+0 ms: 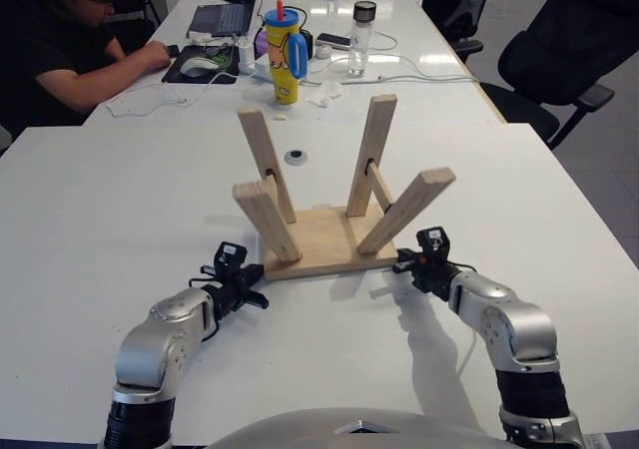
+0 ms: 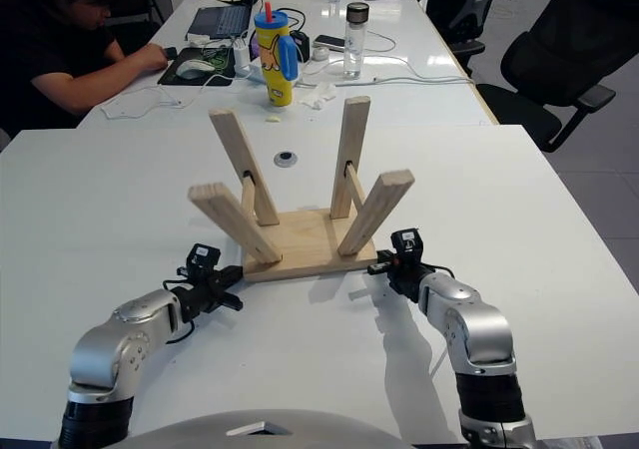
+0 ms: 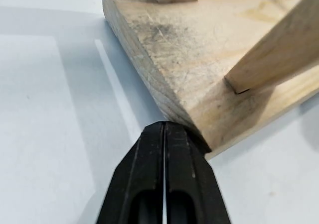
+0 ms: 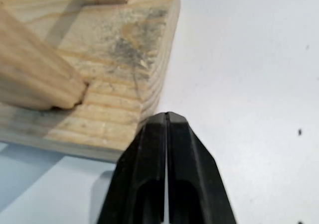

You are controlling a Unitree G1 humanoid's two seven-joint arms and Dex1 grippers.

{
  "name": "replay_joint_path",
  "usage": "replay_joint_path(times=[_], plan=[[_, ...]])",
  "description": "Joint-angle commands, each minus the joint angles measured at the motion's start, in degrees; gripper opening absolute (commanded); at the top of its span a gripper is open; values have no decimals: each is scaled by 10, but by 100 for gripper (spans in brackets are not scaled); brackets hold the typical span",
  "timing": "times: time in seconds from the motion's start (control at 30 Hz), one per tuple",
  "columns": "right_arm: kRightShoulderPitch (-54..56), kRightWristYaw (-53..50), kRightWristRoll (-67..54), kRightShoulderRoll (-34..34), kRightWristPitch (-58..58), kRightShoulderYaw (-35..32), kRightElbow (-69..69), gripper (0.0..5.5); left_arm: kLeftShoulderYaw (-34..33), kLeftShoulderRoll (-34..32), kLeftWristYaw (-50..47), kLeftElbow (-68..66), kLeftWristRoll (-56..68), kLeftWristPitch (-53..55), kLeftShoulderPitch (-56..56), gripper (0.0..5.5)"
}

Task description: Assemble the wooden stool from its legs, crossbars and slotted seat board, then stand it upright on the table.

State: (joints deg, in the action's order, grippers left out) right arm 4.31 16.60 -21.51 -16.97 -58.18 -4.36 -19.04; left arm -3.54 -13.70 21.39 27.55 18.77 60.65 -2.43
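The wooden stool [image 1: 329, 205] lies upside down on the white table [image 1: 100, 229], its seat board [image 1: 319, 239] flat on the surface and its legs [image 1: 371, 155] splayed upward, with a crossbar [image 1: 379, 188] between the two on each side. My left gripper [image 1: 262, 287] is shut, its tips at the seat board's near left corner [image 3: 192, 127]. My right gripper [image 1: 397, 263] is shut too, tips against the near right corner [image 4: 149, 109]. Nothing is held between the fingers [image 3: 164, 154] of either gripper [image 4: 167, 134].
A round grommet [image 1: 295, 157] sits in the table behind the stool. On the far table stand a yellow cup [image 1: 285, 55], a clear bottle [image 1: 360, 38] and a laptop [image 1: 222, 18]. Office chairs [image 1: 564, 55] are at the far right.
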Motion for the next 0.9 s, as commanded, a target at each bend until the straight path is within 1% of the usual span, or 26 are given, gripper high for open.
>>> replay_joint_path(times=[0.03, 0.1, 0.17, 0.23, 0.3, 0.33, 0.4, 0.43, 0.47, 0.5, 0.6, 0.7, 0.8, 0.9], plan=[[134, 75, -157, 45, -81, -18, -66, 0, -9, 27, 109, 107, 203, 64, 136, 3], [159, 77, -165, 34, -95, -33, -66, 0, -8, -1, 121, 115, 208, 71, 147, 3], [186, 81, -160, 22, -96, -42, -50, 0, -23, -17, 128, 118, 225, 87, 155, 3], [202, 86, -137, 6, -79, -42, -26, 0, -10, -57, 142, 116, 210, 79, 153, 3], [197, 75, -85, -17, -48, -25, 17, 0, 42, -120, 157, 108, 154, 40, 132, 3], [186, 69, -50, -30, -19, -5, 43, 0, 86, -165, 167, 98, 101, -5, 112, 3], [168, 51, -13, -33, 19, 5, 84, 0, 154, -231, 184, 78, 21, -84, 76, 3], [158, 41, 12, -38, 48, 16, 99, 0, 176, -250, 183, 62, -14, -120, 62, 3], [149, 28, 18, -27, 66, 6, 111, 0, 184, -259, 178, 48, -36, -150, 48, 3], [143, 18, 25, -20, 86, -1, 118, 0, 183, -261, 175, 37, -50, -179, 37, 3], [126, -26, 39, 7, 163, -44, 138, 0, 100, -223, 141, -3, -46, -276, -2, 49], [104, -45, 44, 11, 204, -71, 158, 0, 56, -225, 157, -24, -41, -366, -33, 83], [83, -50, 45, 4, 228, -91, 181, 0, 28, -226, 191, -43, -24, -434, -44, 129], [72, -41, 53, -5, 252, -100, 215, 0, 25, -234, 230, -65, -17, -483, -38, 178]])
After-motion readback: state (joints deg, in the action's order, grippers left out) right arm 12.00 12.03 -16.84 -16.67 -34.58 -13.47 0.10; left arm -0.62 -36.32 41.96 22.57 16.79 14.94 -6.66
